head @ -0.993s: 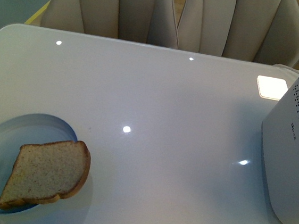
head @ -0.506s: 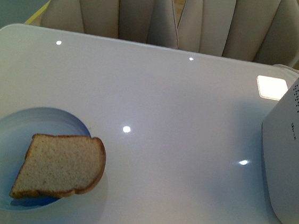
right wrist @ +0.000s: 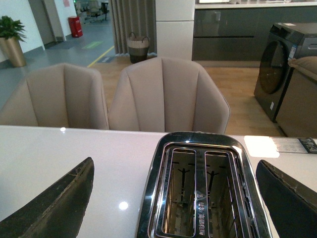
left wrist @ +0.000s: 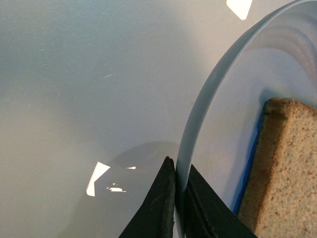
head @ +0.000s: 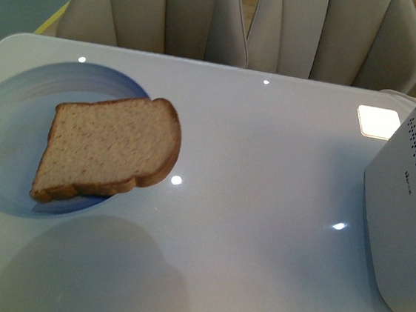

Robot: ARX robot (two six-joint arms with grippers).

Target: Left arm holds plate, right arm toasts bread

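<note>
Because the left end effector (left wrist: 176, 196) clamps the plate (head: 10, 128) at its rim, tilt could slide the bread (head: 108, 153) toward the toaster (head: 403, 214).

Even, cool light is falling from overhead; small lamp glints are dotting the glossy tabletop (head: 282, 156), and a bright square of glare is showing near its far right corner; the plate (head: 20, 99) is casting a soft, broad shadow toward the near edge; its rim is smearing slightly in the front view.
</note>
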